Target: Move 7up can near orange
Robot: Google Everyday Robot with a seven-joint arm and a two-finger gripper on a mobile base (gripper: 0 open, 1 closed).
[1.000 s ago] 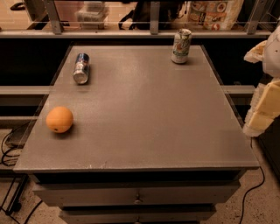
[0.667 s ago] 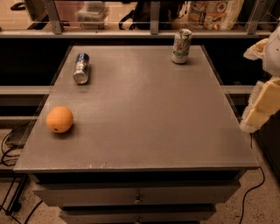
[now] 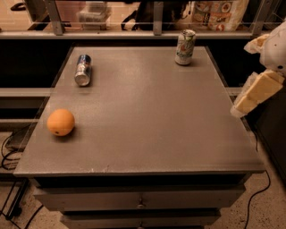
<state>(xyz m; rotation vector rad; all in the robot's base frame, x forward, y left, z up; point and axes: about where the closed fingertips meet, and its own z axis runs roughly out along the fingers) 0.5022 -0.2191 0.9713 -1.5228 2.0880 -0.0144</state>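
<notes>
We see a grey, flat-topped counter (image 3: 147,116) filling most of the view, with drawers (image 3: 134,199) stacked beneath its front edge, each with a small knob. Behind it runs a low ledge with upright metal posts (image 3: 157,18), and printed bags (image 3: 219,12) sit beyond. The floor (image 3: 268,212) is pale and speckled. Dark cables (image 3: 8,154) trail at the left. The light is dim and warm.

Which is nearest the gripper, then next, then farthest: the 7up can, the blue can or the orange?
The gripper hangs by the table's right edge.
1. 7up can, upright at the far right corner.
2. Orange, near the left edge.
3. Blue can, lying far left.
</notes>
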